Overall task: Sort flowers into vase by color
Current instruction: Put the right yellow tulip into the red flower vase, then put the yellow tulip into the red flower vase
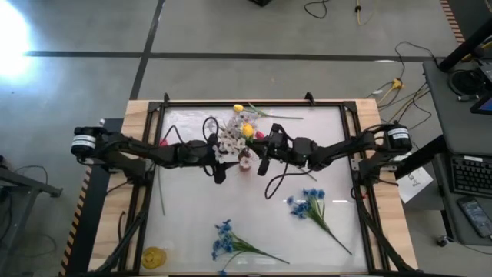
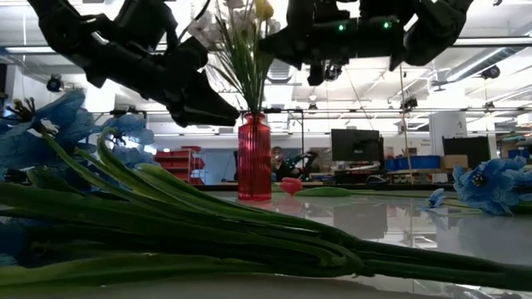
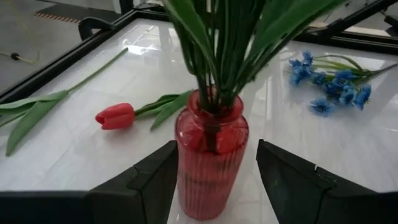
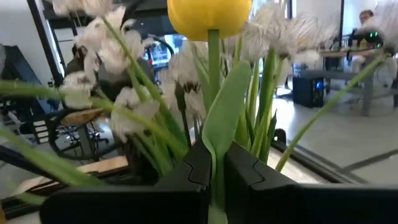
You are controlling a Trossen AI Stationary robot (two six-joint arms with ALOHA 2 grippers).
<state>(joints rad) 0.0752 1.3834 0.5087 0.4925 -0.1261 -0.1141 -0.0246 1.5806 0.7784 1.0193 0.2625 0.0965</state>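
A red ribbed glass vase (image 3: 211, 168) stands on the white table, holding white blossom sprays (image 4: 124, 99) and green stems. My left gripper (image 3: 216, 146) is open, one finger on each side of the vase body; I cannot tell whether either one touches it. My right gripper (image 4: 214, 158) comes from the table's right, above the vase (image 1: 244, 160), and is shut on a yellow tulip (image 4: 208, 15). A red-pink tulip (image 3: 116, 116) lies on the table beyond the vase. A second yellow tulip (image 1: 238, 108) lies near the far edge. Two blue bunches (image 1: 307, 204) (image 1: 224, 238) lie nearer. My right gripper pinches the yellow tulip between its two fingers, on the stem and leaf (image 4: 216, 134) well below the blossom. The fingers come about level from the table's right and lie across the stem. The tulip stands upright among the white sprays; its lower end is hidden by the fingers.
A loose green stem (image 1: 161, 201) lies near the left frame rail. A yellow object (image 1: 154, 256) sits at the near left corner. The black frame (image 1: 254, 103) borders the white surface. In the low view, blue blooms and their long stems (image 2: 208, 232) fill the foreground.
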